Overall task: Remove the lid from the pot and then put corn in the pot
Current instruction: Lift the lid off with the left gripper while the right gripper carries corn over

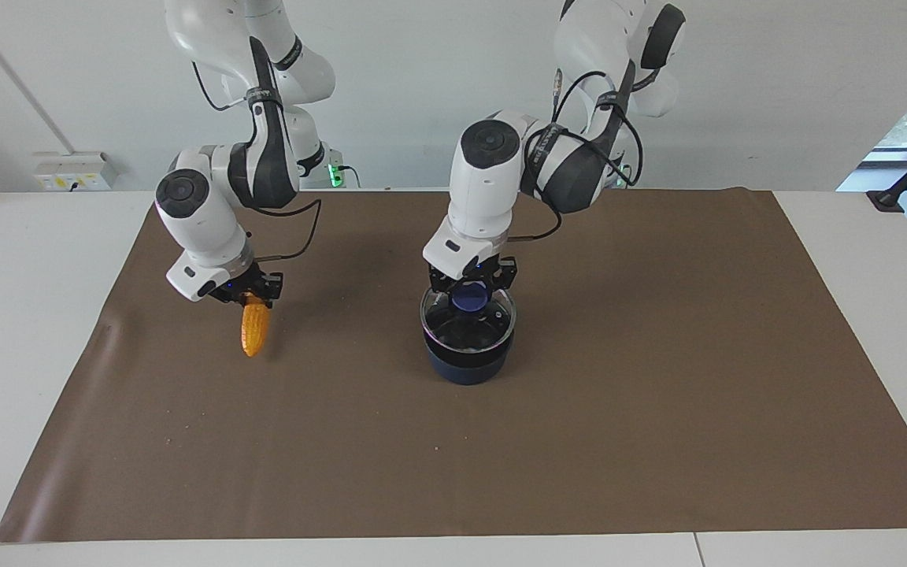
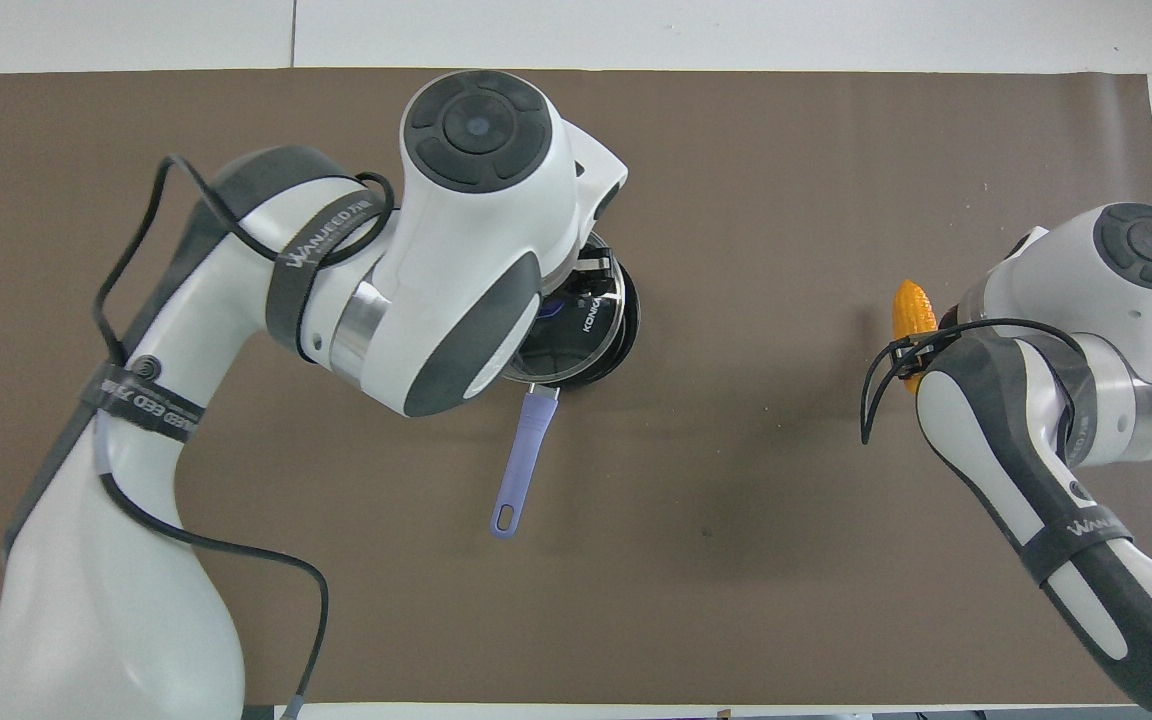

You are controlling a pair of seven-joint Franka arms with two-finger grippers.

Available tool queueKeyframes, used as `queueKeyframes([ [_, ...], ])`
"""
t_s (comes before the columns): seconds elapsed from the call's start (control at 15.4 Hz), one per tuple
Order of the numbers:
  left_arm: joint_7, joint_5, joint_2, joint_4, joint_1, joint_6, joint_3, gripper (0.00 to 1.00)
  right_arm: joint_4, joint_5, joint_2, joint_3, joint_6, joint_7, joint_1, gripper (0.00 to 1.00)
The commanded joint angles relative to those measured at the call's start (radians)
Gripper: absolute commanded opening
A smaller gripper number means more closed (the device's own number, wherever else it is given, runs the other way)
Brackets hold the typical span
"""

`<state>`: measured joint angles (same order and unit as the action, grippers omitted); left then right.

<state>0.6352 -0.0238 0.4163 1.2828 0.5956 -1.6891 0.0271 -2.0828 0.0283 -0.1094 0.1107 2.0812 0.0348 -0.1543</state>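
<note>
Round clear glass lid w/ metal rim + blue-purple knob [image 1: 468, 300] is held just above the small round dark navy saucepan [image 1: 466, 365]. Pot is near the mat's centre, roughly midway btwn the mat's robot-side edge and the edge away from robots. Its long straight blue-purple handle [image 2: 519, 466] points toward the robots' edge. Left gripper [image 1: 471, 290] is at the lid, fingers either side of the knob; closed on it. In overhead view the left arm's wrist covers most of lid + pot.

Small orange-yellow corn cob, bumpy kernels [image 1: 253, 329], is held roughly level, tapered end away from the robots, clamped nearer its other end by right gripper [image 1: 253, 294], over the mat toward the right arm's end, well apart from pot. Its tip is well above the mat. Brown paper mat [image 1: 658, 441] covers most of the white table [image 1: 20, 331].
</note>
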Motion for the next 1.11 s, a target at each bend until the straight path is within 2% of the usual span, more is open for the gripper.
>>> queueKeyframes([
  [0.0, -0.103, -0.015, -0.066, 0.012, -0.103, 0.075, -0.006, 0.02, 0.119, -0.031, -0.032, -0.006, -0.047, 0.013, -0.095, 0.0],
  [0.2, -0.259, -0.018, -0.099, 0.035, -0.242, 0.109, -0.004, 0.02, 0.258, -0.077, -0.076, -0.008, -0.084, -0.149, -0.216, 0.0],
  [0.33, -0.421, -0.018, -0.12, 0.093, -0.371, 0.095, -0.003, 0.01, 0.344, -0.085, -0.113, -0.008, -0.09, -0.235, -0.276, 0.0],
  [0.52, -0.641, -0.018, -0.187, 0.257, -0.52, 0.001, -0.003, 0.0, 0.527, -0.093, -0.221, -0.008, -0.157, -0.356, -0.379, 0.0],
  [0.65, -0.721, -0.018, -0.217, 0.372, -0.577, -0.099, -0.007, 0.0, 0.669, -0.087, -0.346, -0.009, -0.204, -0.458, -0.45, 0.0],
  [0.78, -0.79, -0.018, -0.218, 0.453, -0.62, -0.185, -0.007, 0.0, 0.698, -0.082, -0.424, -0.009, -0.147, -0.521, -0.5, 0.0],
  [0.91, -0.83, -0.016, -0.229, 0.536, -0.651, -0.282, -0.007, 0.0, 0.675, -0.09, -0.432, -0.011, -0.08, -0.538, -0.511, 0.0],
  [1.04, -0.851, -0.016, -0.243, 0.616, -0.659, -0.38, -0.009, 0.0, 0.658, -0.091, -0.431, -0.013, -0.082, -0.538, -0.514, 0.0],
])
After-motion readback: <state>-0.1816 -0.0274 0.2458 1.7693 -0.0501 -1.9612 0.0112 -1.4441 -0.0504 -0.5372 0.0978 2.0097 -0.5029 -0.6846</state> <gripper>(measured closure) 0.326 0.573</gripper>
